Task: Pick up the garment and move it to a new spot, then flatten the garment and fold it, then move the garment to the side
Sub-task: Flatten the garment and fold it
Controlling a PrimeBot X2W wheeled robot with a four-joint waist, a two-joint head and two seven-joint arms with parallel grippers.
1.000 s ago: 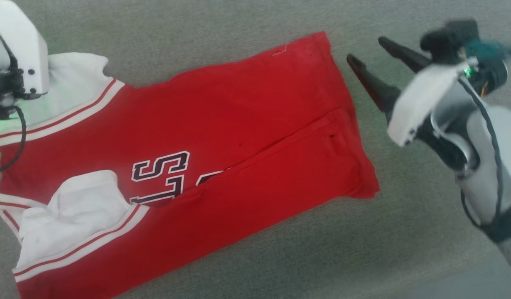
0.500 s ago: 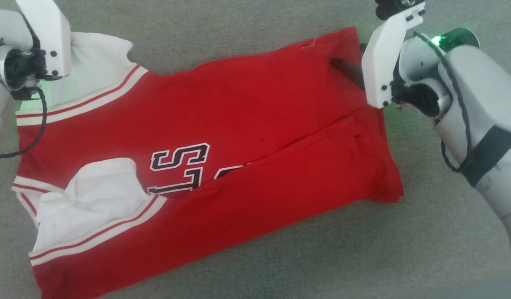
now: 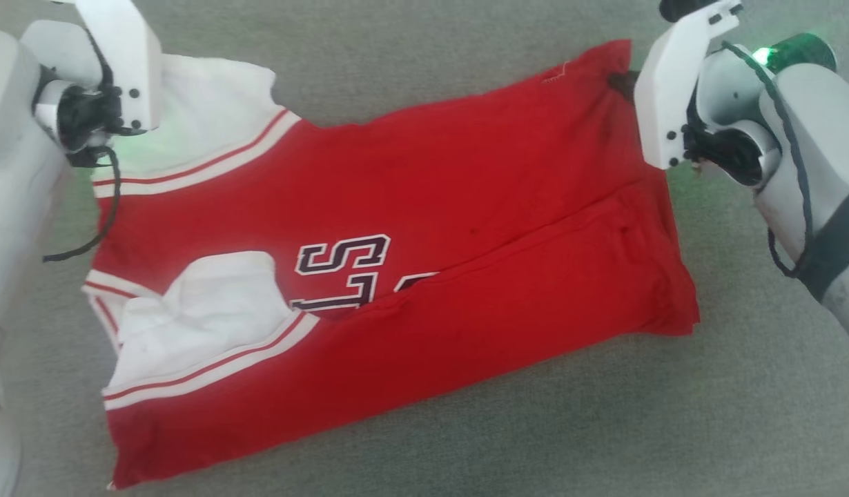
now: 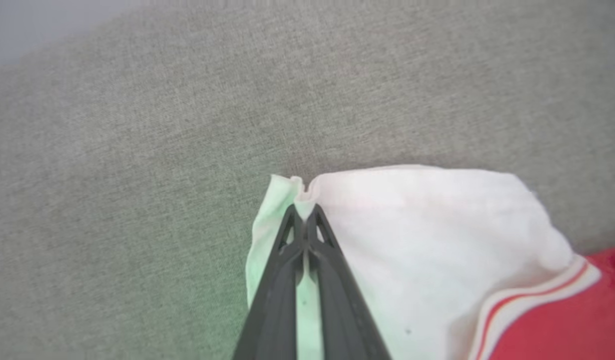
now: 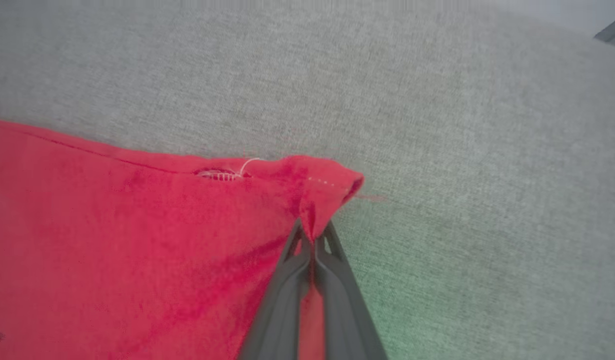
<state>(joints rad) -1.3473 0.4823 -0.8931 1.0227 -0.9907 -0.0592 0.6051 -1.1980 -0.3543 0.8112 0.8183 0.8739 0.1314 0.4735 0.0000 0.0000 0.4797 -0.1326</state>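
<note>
The shirt is spread, partly folded, on grey fabric. A white sleeve edge is pinched by the closed left gripper, a red hem corner by the closed right gripper. Light and limp by the look, it would best be carried by these 2 corners.

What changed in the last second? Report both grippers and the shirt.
The right gripper, open beside the garment a second ago, moved onto its far hem corner and shut on it. The left gripper stayed shut on the white sleeve; the garment lies folded as before.
</note>
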